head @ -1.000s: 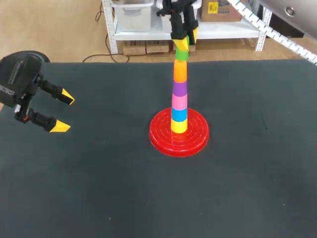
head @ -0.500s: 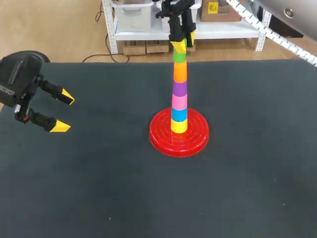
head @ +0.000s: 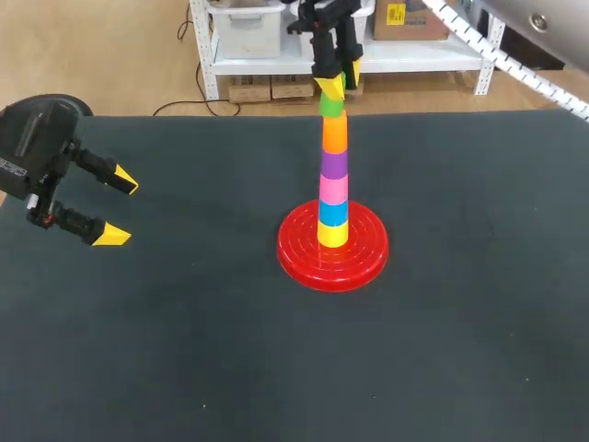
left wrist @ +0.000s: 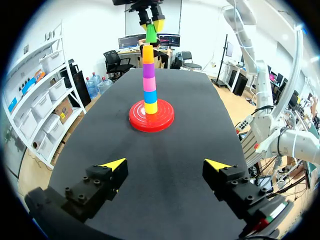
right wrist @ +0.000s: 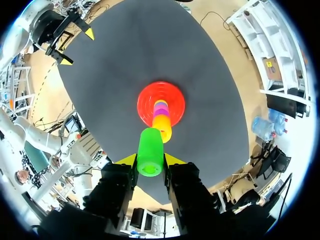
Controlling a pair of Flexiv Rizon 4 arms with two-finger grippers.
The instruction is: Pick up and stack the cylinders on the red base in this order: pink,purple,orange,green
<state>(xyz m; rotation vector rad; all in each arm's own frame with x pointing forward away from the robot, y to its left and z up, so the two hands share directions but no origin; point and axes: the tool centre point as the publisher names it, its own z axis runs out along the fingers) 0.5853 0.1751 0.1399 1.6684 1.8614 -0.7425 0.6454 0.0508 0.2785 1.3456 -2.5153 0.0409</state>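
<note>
Left claw point(left wrist: 165, 164): fingers wide, empty, well above the table point(head: 184, 350), well apart from the tower. Best left parked there.

Red base point(head: 294, 260) mid-table. On it, bottom up: yellow cylinder point(head: 332, 236), blue cylinder point(head: 332, 213), pink cylinder point(head: 332, 190), purple cylinder point(head: 333, 164), orange cylinder point(head: 334, 134).

Top of tower: green cylinder point(right wrist: 150, 145) clamped in the right claw point(right wrist: 150, 161), right above the orange. Cannot tell if it is fully seated.

Step in hand, as I judge it: seat the green cylinder.
- Keep it upright and centred.
- Press straight down.
- Open the fingers only once it sits flush.
- Lift clear vertically, with no sideways drag.

The tower is tall and slim, so a nudge would likely topple it.

Materials:
- Base is a glossy plastic disc with ringed ridges.
- Cylinders are short, smooth and look like plastic.
- Table cover is dark and matte, like cloth.
</note>
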